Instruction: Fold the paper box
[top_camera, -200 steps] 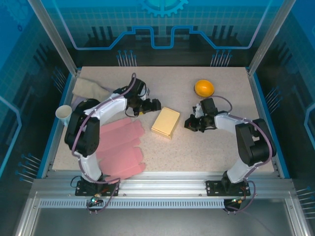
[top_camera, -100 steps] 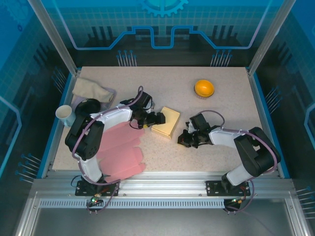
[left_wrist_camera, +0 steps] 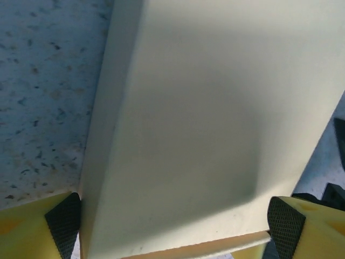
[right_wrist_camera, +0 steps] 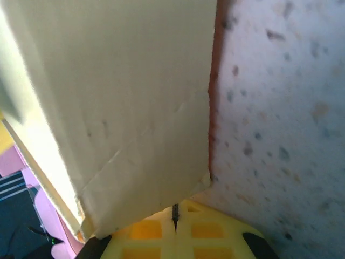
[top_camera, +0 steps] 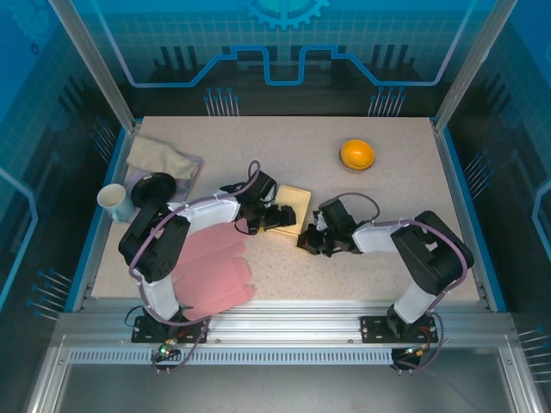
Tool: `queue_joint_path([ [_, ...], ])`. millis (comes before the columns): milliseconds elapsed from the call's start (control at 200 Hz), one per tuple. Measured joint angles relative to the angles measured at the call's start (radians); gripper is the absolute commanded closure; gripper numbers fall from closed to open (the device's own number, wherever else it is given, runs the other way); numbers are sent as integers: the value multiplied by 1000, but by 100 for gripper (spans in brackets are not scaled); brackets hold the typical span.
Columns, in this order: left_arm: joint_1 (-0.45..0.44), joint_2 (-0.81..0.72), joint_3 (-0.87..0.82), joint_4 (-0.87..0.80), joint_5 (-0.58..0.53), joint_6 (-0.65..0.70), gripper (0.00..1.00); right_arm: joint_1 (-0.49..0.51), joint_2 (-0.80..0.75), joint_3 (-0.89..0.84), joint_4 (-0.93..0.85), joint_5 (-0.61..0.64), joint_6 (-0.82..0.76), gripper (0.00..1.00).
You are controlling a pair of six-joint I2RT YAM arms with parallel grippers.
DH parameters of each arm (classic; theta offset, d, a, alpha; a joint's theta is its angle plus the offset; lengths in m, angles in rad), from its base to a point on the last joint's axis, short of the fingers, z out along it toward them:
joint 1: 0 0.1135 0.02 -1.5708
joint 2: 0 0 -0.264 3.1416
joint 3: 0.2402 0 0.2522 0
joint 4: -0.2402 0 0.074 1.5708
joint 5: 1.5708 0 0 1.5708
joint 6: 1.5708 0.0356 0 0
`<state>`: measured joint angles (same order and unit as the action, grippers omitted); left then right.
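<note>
The paper box [top_camera: 294, 205] is a flat pale-yellow carton lying in the middle of the table. My left gripper [top_camera: 280, 217] reaches over its left side. In the left wrist view the box [left_wrist_camera: 215, 118] spans the whole gap between my wide-open fingers, with one black pad [left_wrist_camera: 63, 224] at its left side and the other at its right corner; the left gripper [left_wrist_camera: 175, 226] stands open astride it. My right gripper [top_camera: 308, 243] is shut, with its tips against the box's near right corner. In the right wrist view that corner [right_wrist_camera: 135, 108] overhangs the closed right gripper [right_wrist_camera: 175, 218].
An orange round object [top_camera: 356, 154] sits at the back right. Flat pink cardboard pieces lie on the near left, under the left arm. A white cup [top_camera: 113, 200] and a beige cloth [top_camera: 159, 157] are at the far left.
Both arms have closed in on the box. The left gripper moved right and nearer until it straddles it; the right gripper slid left and nearer to its near corner.
</note>
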<state>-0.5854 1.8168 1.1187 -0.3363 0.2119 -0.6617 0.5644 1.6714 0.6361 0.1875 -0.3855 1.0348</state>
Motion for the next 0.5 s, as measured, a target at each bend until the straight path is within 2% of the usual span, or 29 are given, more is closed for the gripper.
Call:
queue_joint_path([
  [170, -7, -2, -16, 28, -54, -73, 8, 0, 24, 39, 36, 9, 24, 100],
  [315, -8, -3, -11, 23, -69, -76, 8, 0, 24, 45, 29, 16, 23, 100],
  [500, -13, -2, 20, -32, -75, -69, 7, 0, -10, 66, -80, 23, -42, 100],
])
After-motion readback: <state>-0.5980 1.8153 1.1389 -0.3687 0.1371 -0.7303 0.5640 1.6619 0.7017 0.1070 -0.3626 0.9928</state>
